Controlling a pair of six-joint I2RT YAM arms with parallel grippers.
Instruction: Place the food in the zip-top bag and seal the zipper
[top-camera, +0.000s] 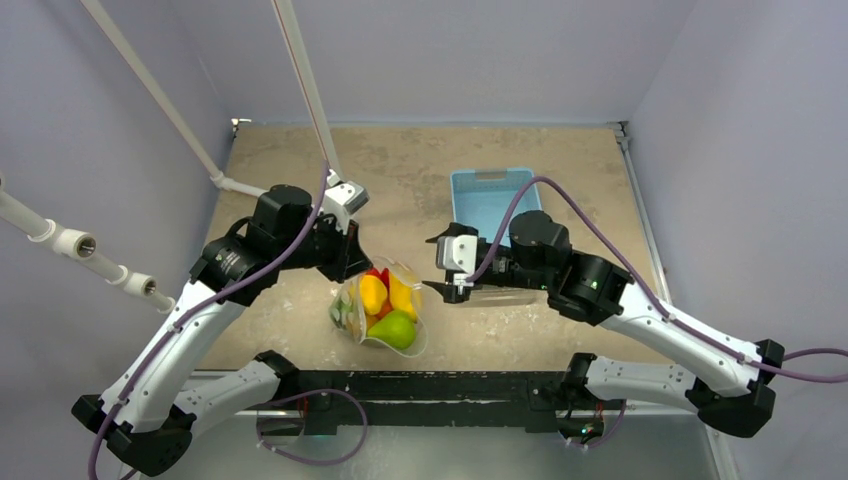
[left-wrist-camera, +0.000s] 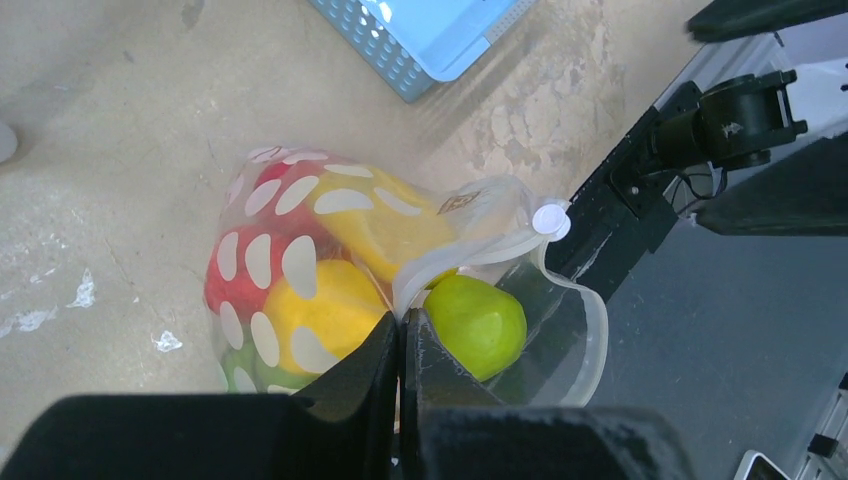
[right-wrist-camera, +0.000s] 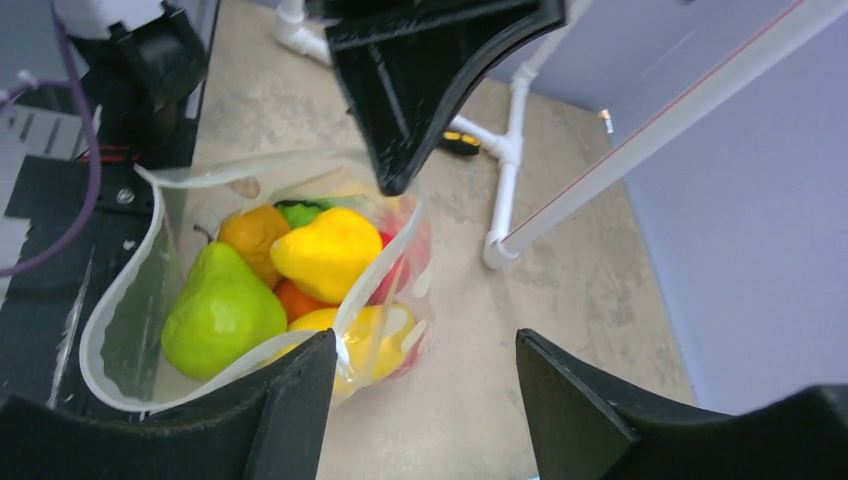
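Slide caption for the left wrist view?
Left claw pinches the open mouth of the zip-top bag; toy fruits inside, green pear nearest the opening.

You see the light-blue basket (left-wrist-camera: 430, 40) cut off at 12 o'clock in the left wrist view; at 6 o'clock the left gripper (left-wrist-camera: 400, 330) covers part of the zipper (left-wrist-camera: 480, 252)

The left arm (top-camera: 185, 335) rises from its base with the elbow bent, and the wrist angles inward and down. The left gripper (left-wrist-camera: 402, 328) has its fingers pressed flat together, pinching the rim of the zip-top bag (left-wrist-camera: 290, 260). The right arm (top-camera: 660, 318) stretches high toward the left. The right gripper (right-wrist-camera: 420, 400) points sideways, its fingers spread wide apart.
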